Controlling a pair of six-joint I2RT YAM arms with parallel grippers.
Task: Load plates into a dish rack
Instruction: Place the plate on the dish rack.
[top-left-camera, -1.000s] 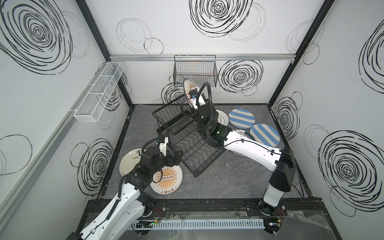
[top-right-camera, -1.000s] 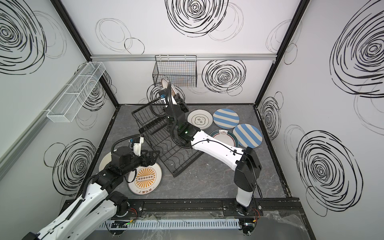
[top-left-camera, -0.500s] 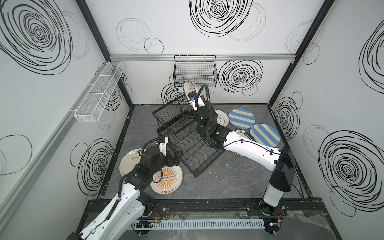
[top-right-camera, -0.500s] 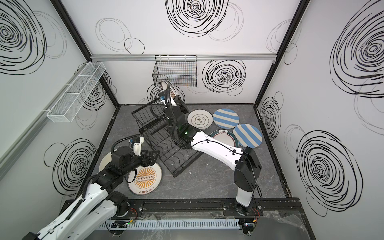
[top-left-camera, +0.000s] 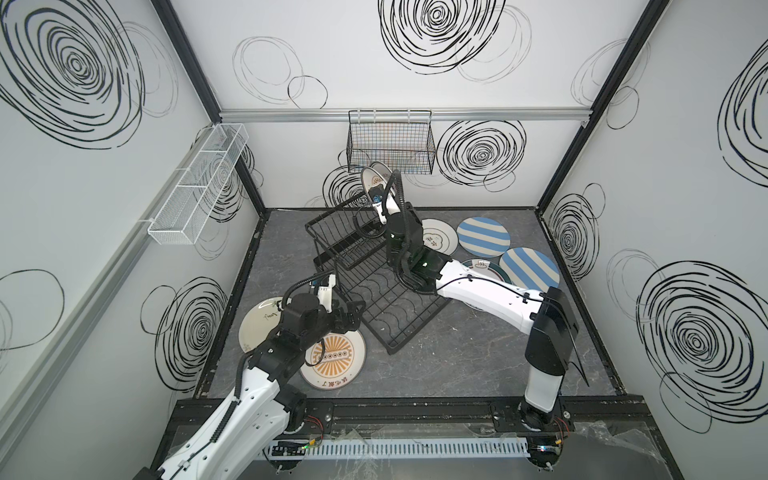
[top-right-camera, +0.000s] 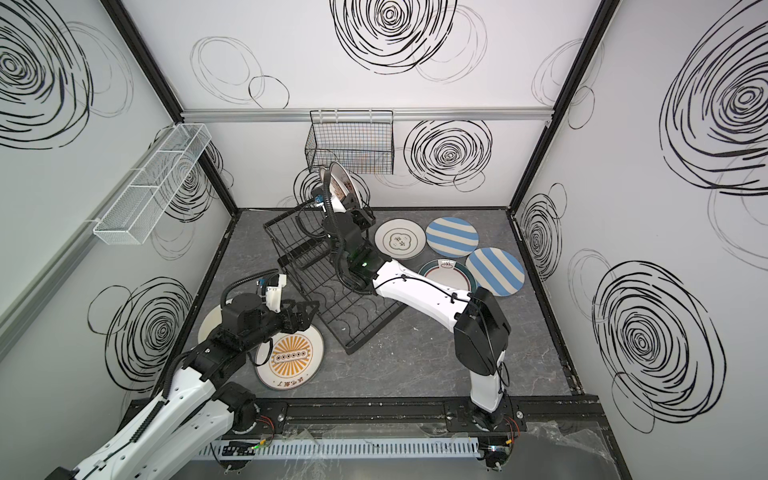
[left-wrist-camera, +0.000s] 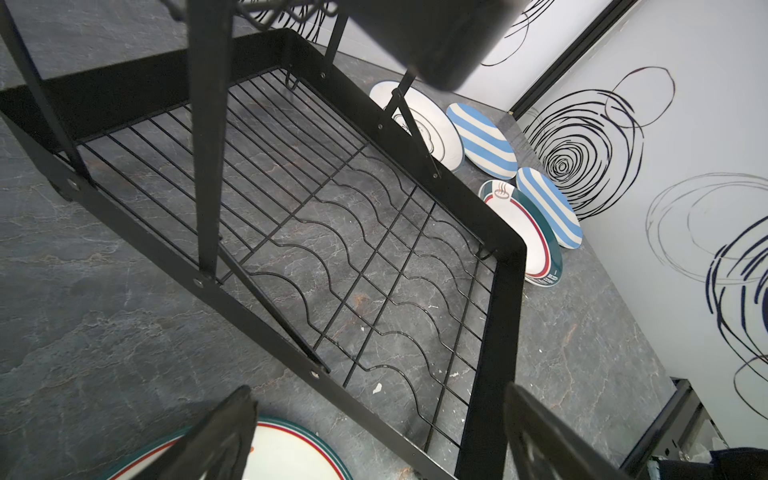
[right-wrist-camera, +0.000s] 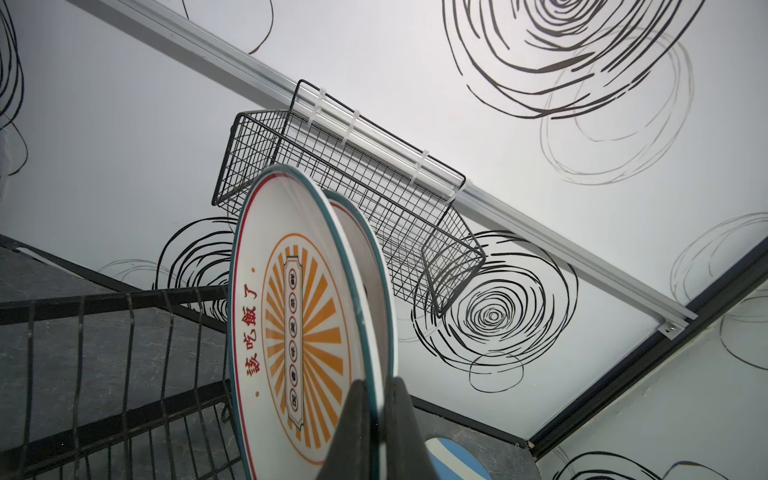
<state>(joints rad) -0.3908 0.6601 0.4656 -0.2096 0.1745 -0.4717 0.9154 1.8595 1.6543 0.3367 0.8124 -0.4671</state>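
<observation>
step: loading a plate; the right gripper (right-wrist-camera: 378, 383) holds a sunburst plate (right-wrist-camera: 291, 332) on edge above the upper basket (top-left-camera: 332, 232), at 12 o'clock of the rack (top-left-camera: 399, 309)
right gripper: pressed together on the plate's rim; a second rim shows just behind it, and i cannot tell if that is another plate in the pinch
left gripper (top-left-camera: 352, 312): spread, holding nothing, beside the rack's 7 o'clock edge, over the rim of the table sunburst (top-left-camera: 332, 361)
rack: mid table (top-left-camera: 478, 365), running from 11 to 5 o'clock, i cannot tell if a plate already stands in the upper tier
next move: by my reading, lower the plate edge-first between the wires, keep it upright, clear the basket frame, and part the jaws only once a slot carries it; ceramic on thin wire may roll or tip
plates flat on table: six
- cream plate (top-left-camera: 259, 328): one, 8 o'clock of the rack
- table sunburst: one, 7 o'clock
- emblem plate (top-left-camera: 438, 243): one, 2 o'clock
- striped plates: two, at 2 o'clock (top-left-camera: 484, 241) and 3 o'clock (top-left-camera: 530, 272)
- green-rimmed plate (top-right-camera: 449, 272): one, 3 o'clock, partly under the right arm
plates in the air: at least one
racks: one, two tiers
arms: two
wall basket (top-left-camera: 390, 145): one, back wall, 12 o'clock
white tray (top-left-camera: 199, 187): one, side wall, 10 o'clock
</observation>
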